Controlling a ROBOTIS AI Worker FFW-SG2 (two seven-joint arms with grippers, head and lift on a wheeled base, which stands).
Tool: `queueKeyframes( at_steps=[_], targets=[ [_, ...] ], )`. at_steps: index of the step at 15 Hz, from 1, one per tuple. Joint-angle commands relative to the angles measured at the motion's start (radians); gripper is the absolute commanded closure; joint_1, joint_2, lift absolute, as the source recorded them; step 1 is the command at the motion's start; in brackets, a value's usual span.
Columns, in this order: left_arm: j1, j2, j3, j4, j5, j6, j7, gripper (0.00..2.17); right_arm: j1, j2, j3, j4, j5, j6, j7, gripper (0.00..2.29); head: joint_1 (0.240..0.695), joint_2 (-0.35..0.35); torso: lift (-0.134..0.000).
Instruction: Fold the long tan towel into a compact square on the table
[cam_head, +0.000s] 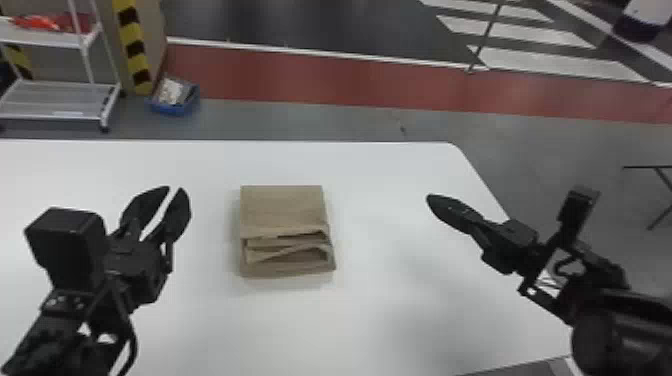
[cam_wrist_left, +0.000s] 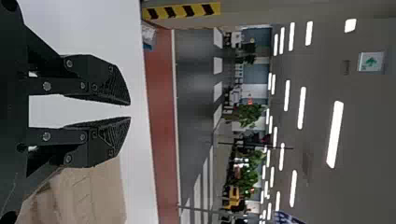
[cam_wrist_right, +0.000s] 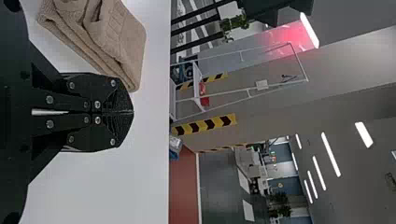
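Tan and folded, the towel (cam_head: 281, 207) lies on the white surface (cam_head: 370, 170) between the slightly parted, empty left claw (cam_head: 174, 189) and the right claw (cam_wrist_right: 133, 112), closed on nothing; the left claw is nearer.

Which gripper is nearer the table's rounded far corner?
Right. The right gripper is short of the rounded far corner; the left gripper is beside the towel, on its left.

My left arm (cam_head: 55, 350): in from the bottom-left corner | my left gripper (cam_head: 175, 188): aimed forward and inward, black fingers (cam_wrist_left: 95, 77) parted | my right arm (cam_head: 620, 335): in from the lower right | my right gripper (cam_head: 429, 198): angled forward and inward, fingertips together
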Motion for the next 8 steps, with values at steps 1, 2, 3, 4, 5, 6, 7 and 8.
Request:
queueKeyframes(
  at_steps=[1,2,3,4,5,6,7,8],
  targets=[
    [0.002,-0.001,0.009,-0.017,-0.014,-0.042,0.013,0.01,0.035,0.010,0.033,-0.102,0.013,0.020,-0.044,1.01,0.695,-0.195,-0.125],
    [-0.001,-0.003,0.012,-0.017,-0.018,-0.042,0.016,0.04,0.057,0.016,0.053,-0.149,0.021,0.017,-0.081,0.56,0.695,-0.176,-0.125],
    [-0.005,-0.007,0.019,-0.017,-0.026,-0.042,0.014,0.04,0.069,0.028,0.065,-0.174,0.021,0.001,-0.108,0.20,0.695,-0.167,-0.125],
    [-0.007,-0.009,0.020,-0.020,-0.040,-0.042,0.016,0.03,0.081,0.051,0.077,-0.198,0.021,-0.039,-0.140,0.01,0.695,-0.157,-0.125],
    [-0.007,-0.024,0.020,-0.026,-0.060,-0.045,0.020,0.04,0.098,0.076,0.088,-0.215,0.022,-0.076,-0.173,0.00,0.695,-0.146,-0.125],
    [-0.010,-0.038,0.017,-0.028,-0.075,-0.048,0.033,0.06,0.113,0.091,0.105,-0.234,0.030,-0.125,-0.202,0.01,0.695,-0.138,-0.125],
    [-0.015,-0.049,0.009,-0.026,-0.100,-0.048,0.048,0.06,0.133,0.103,0.126,-0.258,0.044,-0.152,-0.242,0.04,0.695,-0.122,-0.125],
    [-0.016,-0.061,0.005,-0.026,-0.133,-0.048,0.065,0.06,0.152,0.123,0.134,-0.284,0.050,-0.164,-0.268,0.05,0.695,-0.114,-0.125]
  ],
)
